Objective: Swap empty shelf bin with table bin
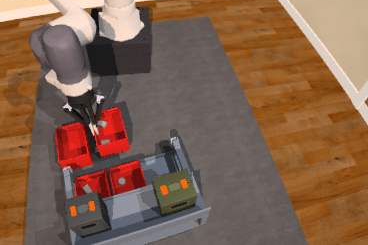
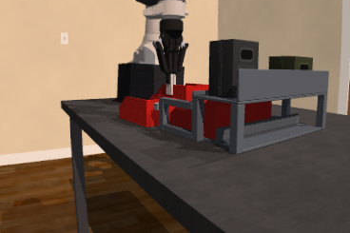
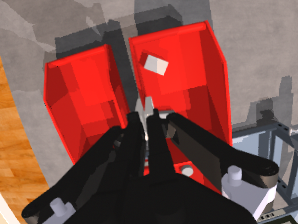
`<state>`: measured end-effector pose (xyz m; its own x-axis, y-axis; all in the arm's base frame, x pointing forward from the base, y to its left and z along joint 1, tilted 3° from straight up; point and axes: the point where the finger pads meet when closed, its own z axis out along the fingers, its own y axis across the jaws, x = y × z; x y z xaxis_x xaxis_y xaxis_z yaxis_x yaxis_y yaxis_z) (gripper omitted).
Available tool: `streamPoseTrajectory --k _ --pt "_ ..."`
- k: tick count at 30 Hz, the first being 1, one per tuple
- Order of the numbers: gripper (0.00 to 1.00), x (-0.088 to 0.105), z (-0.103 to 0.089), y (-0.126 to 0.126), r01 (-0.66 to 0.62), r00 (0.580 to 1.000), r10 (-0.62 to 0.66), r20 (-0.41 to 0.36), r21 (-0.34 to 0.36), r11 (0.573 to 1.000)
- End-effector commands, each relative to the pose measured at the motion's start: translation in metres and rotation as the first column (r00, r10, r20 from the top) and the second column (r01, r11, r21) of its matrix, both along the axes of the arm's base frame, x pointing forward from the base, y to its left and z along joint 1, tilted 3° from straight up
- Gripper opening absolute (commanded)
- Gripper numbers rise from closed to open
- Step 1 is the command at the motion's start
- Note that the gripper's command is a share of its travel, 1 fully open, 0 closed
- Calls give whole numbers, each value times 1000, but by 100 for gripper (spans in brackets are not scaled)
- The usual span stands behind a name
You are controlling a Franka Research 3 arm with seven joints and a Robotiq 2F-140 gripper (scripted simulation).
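the gripper (image 1: pixel 93 130) (image 2: pixel 169 90) (image 3: pixel 146 106) is clenched on the side wall of the parts bin (image 1: pixel 116 131) (image 2: pixel 192 90) (image 3: pixel 187 57), beside the empty bin (image 1: pixel 72 143) (image 2: pixel 137 112) (image 3: pixel 85 97) on the tabletop (image 1: pixel 165 89) (image 2: pixel 266 175) (image 3: pixel 260 50).
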<state>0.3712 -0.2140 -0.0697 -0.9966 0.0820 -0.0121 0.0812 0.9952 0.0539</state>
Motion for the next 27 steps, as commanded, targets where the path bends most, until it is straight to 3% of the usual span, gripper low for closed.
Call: streamPoseTrajectory --k 1,20,27 --pt "0 0 2 0 -6 1000 6 0 -1 1000" --pt "0 0 3 1 -6 1000 6 0 -1 1000" --pt "0 0 3 36 -4 1000 4 0 -1 1000"
